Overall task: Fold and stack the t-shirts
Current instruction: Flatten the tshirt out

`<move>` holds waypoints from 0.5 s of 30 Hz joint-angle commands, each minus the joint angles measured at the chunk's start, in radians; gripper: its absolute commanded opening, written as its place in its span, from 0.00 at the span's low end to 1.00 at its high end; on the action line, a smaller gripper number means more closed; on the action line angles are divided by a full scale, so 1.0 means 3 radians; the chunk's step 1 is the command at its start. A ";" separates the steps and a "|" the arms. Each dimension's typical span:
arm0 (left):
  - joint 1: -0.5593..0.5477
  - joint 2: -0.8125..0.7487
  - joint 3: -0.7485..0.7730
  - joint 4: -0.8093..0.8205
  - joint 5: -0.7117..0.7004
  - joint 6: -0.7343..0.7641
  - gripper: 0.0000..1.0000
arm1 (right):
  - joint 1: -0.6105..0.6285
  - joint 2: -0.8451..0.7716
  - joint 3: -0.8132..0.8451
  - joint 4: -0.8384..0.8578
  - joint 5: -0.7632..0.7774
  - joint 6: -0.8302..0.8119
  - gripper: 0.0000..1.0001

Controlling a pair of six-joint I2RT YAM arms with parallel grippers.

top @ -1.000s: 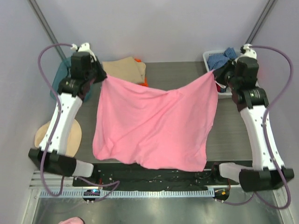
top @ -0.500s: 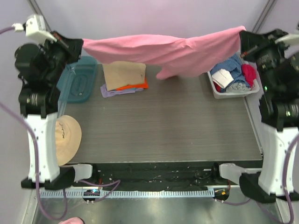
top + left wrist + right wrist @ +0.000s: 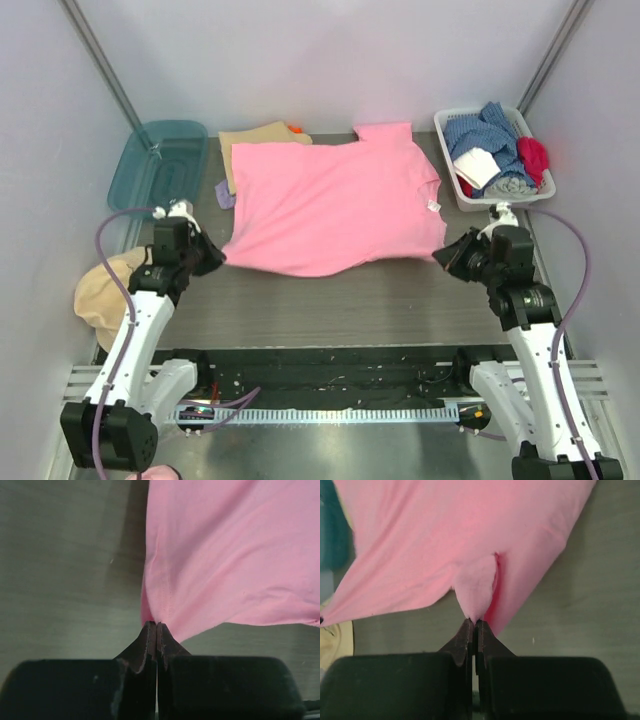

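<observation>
A bright pink t-shirt [image 3: 330,205] is stretched over the back middle of the table, its near edge still held in the air, collar to the right. It covers most of the folded stack: only the tan t-shirt [image 3: 262,136], an orange sliver [image 3: 295,127] and a lilac edge [image 3: 224,198] show. My left gripper [image 3: 218,258] is shut on the pink shirt's near left corner, and its closed tips [image 3: 156,625] pinch the hem of the pink cloth [image 3: 235,555]. My right gripper [image 3: 445,255] is shut on the near right corner, with its tips [image 3: 473,621] biting a small fold of the pink cloth [image 3: 460,530].
A teal plastic bin [image 3: 160,160] stands at the back left. At the back right is a white basket [image 3: 500,205] heaped with mixed clothes. A round tan cap [image 3: 105,295] lies off the table's left edge beside my left arm.
Both arms have come down and drawn back toward me. The pink shirt, held stretched high in the air half a second ago, is now coming down over the stack, its near edge still in the air.
</observation>
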 commanded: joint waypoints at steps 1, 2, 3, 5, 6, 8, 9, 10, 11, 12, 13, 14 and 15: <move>0.0011 -0.0307 -0.0239 -0.0131 -0.0166 -0.0140 0.00 | 0.0002 -0.0410 -0.0098 -0.0458 -0.0190 0.0153 0.01; -0.0009 -0.0327 -0.0295 -0.0182 -0.0222 -0.0196 0.00 | 0.0007 -0.0441 -0.0109 -0.0541 -0.0179 0.0168 0.01; -0.0045 -0.0358 -0.0281 -0.0193 -0.0273 -0.0207 0.00 | 0.0012 -0.0477 -0.0114 -0.0607 -0.0154 0.0179 0.01; -0.0055 -0.0363 -0.0215 -0.0290 -0.0385 -0.0253 0.00 | 0.0007 -0.0498 -0.0104 -0.0786 -0.0149 0.0204 0.01; -0.0055 -0.0348 -0.0204 -0.0376 -0.0422 -0.0248 0.00 | 0.0002 -0.0503 -0.0094 -0.0848 -0.0098 0.0219 0.01; -0.0056 -0.0307 -0.0214 -0.0403 -0.0494 -0.0289 0.00 | 0.0007 -0.0493 -0.0068 -0.0996 -0.0072 0.0250 0.01; -0.0055 -0.0292 -0.0219 -0.0393 -0.0499 -0.0299 0.00 | 0.0002 -0.0498 -0.0068 -0.1042 -0.0047 0.0265 0.01; -0.0061 -0.0231 -0.0229 -0.0398 -0.0529 -0.0309 0.00 | 0.0007 -0.0498 -0.0068 -0.1108 -0.0031 0.0271 0.01; -0.0061 -0.0195 -0.0240 -0.0398 -0.0540 -0.0330 0.00 | 0.0007 -0.0498 -0.0068 -0.1149 -0.0036 0.0286 0.01; -0.0061 -0.0154 -0.0240 -0.0393 -0.0535 -0.0335 0.00 | 0.0007 -0.0488 -0.0083 -0.1180 -0.0021 0.0301 0.01; -0.0056 -0.0123 -0.0250 -0.0387 -0.0540 -0.0345 0.00 | 0.0002 -0.0482 -0.0093 -0.1251 -0.0056 0.0312 0.01; -0.0061 -0.0072 -0.0280 -0.0372 -0.0580 -0.0386 0.00 | 0.0007 -0.0472 -0.0104 -0.1298 -0.0062 0.0317 0.01; -0.0061 -0.0046 -0.0301 -0.0362 -0.0591 -0.0411 0.00 | 0.0007 -0.0477 -0.0124 -0.1339 -0.0067 0.0332 0.01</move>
